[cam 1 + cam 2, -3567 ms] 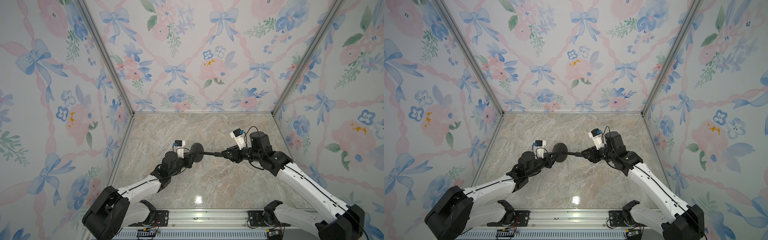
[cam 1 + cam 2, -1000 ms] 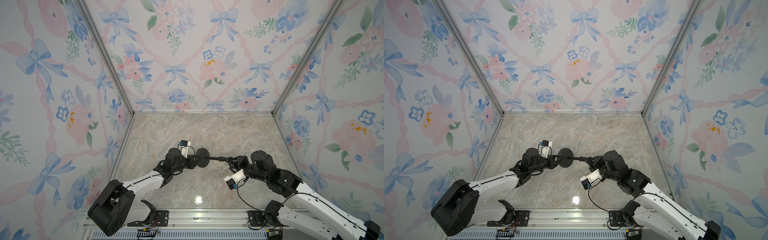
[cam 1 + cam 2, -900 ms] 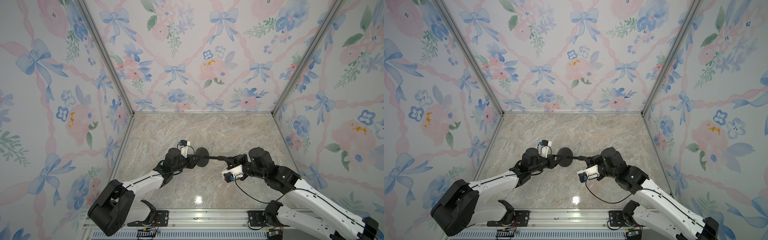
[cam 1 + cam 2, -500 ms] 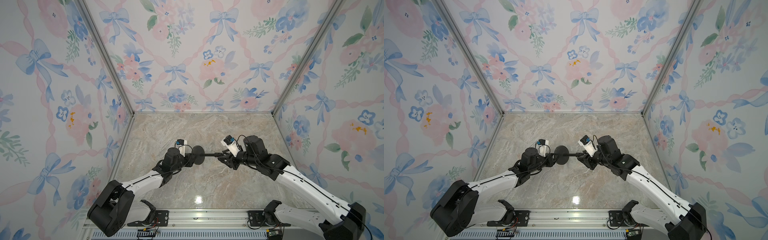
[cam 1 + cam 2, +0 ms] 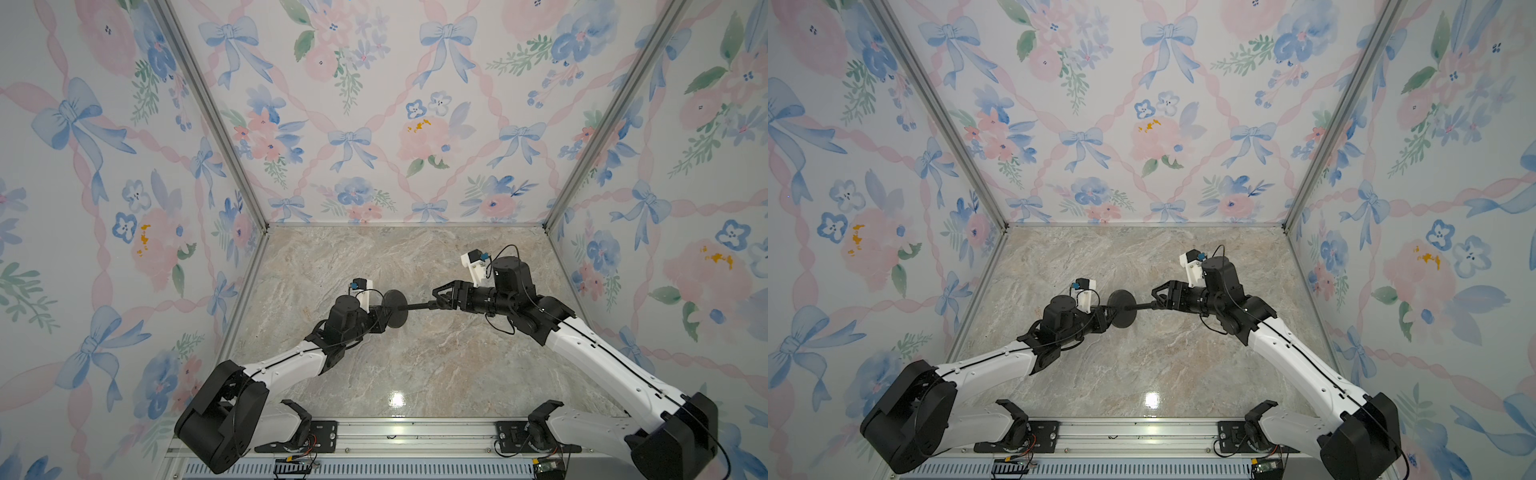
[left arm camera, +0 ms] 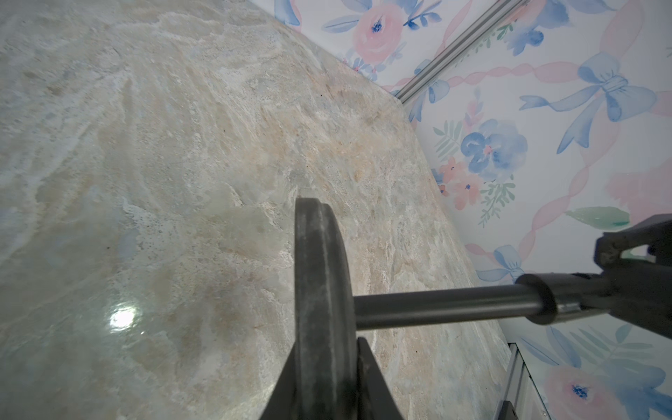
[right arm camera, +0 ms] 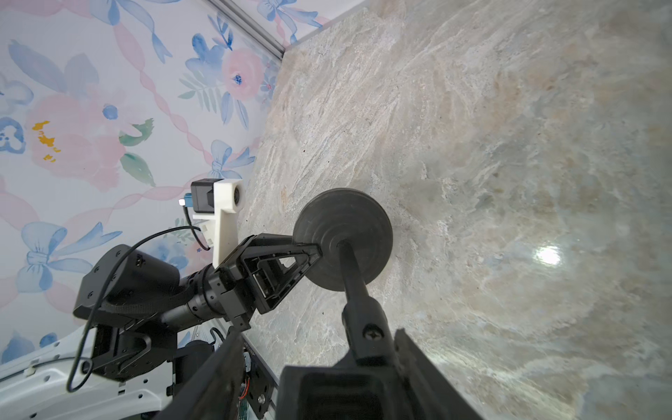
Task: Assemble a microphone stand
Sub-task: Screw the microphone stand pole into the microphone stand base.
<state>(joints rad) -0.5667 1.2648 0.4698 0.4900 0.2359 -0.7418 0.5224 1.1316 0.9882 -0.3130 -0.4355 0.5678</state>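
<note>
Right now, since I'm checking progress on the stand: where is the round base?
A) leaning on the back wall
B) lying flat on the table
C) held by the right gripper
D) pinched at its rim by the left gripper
D: the left gripper is shut on the rim of the round base, which stands on edge with the rod in its centre.

Right tool now camera-side up, jaws wider round the rod.
</note>
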